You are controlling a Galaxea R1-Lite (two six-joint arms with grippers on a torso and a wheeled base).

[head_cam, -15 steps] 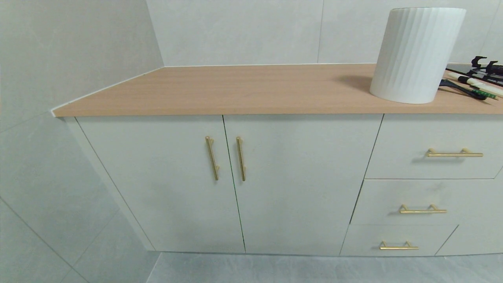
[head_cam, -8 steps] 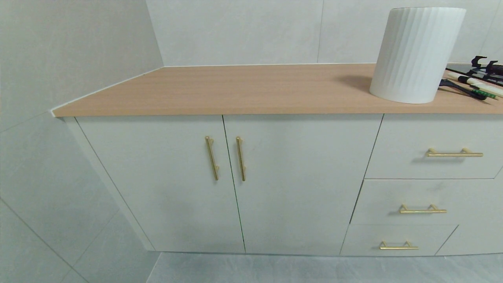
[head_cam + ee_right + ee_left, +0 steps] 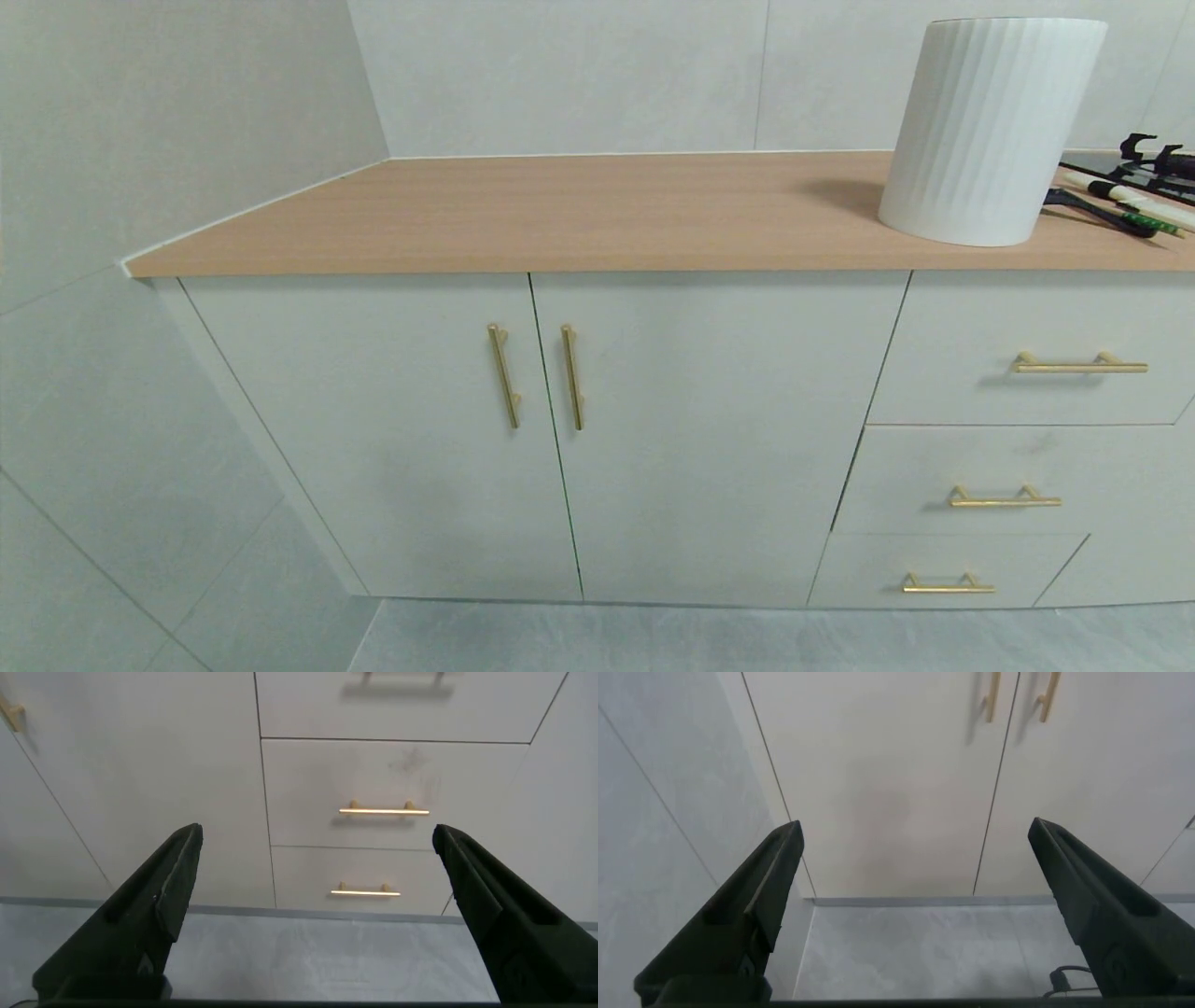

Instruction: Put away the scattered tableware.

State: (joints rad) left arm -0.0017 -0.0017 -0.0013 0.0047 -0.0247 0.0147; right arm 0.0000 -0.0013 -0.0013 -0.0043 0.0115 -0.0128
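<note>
Tableware (image 3: 1125, 199): loose utensils on the surface (image 3: 560, 210), well above & to the right of my right gripper (image 3: 316, 833). Cabinet (image 3: 709, 420) faces both grippers, which hang low, prob. parked, no reach begun. White ribbed holder (image 3: 990, 131) sits just beside the utensils, likely their home. Left gripper (image 3: 913, 831) & right: wide open, empty.

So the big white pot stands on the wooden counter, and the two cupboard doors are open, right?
Not quite: the two cupboard doors are shut, as the head view shows. The white pot does stand on the wooden counter.
</note>
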